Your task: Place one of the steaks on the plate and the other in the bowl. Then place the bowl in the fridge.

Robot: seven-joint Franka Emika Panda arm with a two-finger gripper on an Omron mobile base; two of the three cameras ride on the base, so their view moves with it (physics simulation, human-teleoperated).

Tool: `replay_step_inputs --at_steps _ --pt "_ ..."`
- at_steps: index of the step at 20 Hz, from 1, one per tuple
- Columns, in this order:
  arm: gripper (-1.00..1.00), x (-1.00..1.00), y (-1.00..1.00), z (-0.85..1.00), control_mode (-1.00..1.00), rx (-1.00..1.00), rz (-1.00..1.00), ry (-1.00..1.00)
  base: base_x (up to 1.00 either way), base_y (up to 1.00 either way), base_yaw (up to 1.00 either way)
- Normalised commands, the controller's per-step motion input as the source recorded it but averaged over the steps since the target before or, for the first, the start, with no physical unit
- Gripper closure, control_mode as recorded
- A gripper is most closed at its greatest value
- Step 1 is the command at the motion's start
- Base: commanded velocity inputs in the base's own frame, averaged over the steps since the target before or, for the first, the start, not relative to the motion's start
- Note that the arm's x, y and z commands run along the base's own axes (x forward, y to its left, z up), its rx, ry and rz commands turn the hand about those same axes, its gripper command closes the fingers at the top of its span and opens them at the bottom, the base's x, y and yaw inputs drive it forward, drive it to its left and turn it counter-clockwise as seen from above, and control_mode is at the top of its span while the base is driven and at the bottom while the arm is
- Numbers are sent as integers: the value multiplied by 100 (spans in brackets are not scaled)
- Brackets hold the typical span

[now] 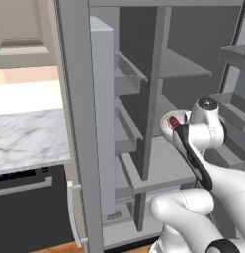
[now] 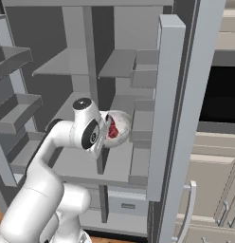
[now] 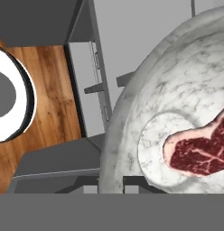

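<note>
A steak is lying inside the bowl, on its bottom. The bowl is being held up close against the fingers, inside the open fridge, above a shelf that is lying beneath the fingers. More shelves are stacked above and behind the bowl. A floor is lying far below the fingers, outside the fridge.

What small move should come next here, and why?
Probably move the speckled whitish-grey bowl deeper into the fridge, keeping it up, before lowering it onto the grey fridge shelf below it. The tool, shut on the bowl's rim, holds it inside the open grey fridge, still well above that shelf, with the marbled red steak inside.
</note>
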Motion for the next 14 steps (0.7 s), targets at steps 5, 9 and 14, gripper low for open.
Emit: replay_step_inputs --at_steps 5,9,14 --pt "100 75 -5 0 -100 0 0 0 0 0 0" --pt "100 61 -42 0 -100 3 0 0 0 0 0" --pt "100 36 -23 0 -100 1 0 0 0 0 0"
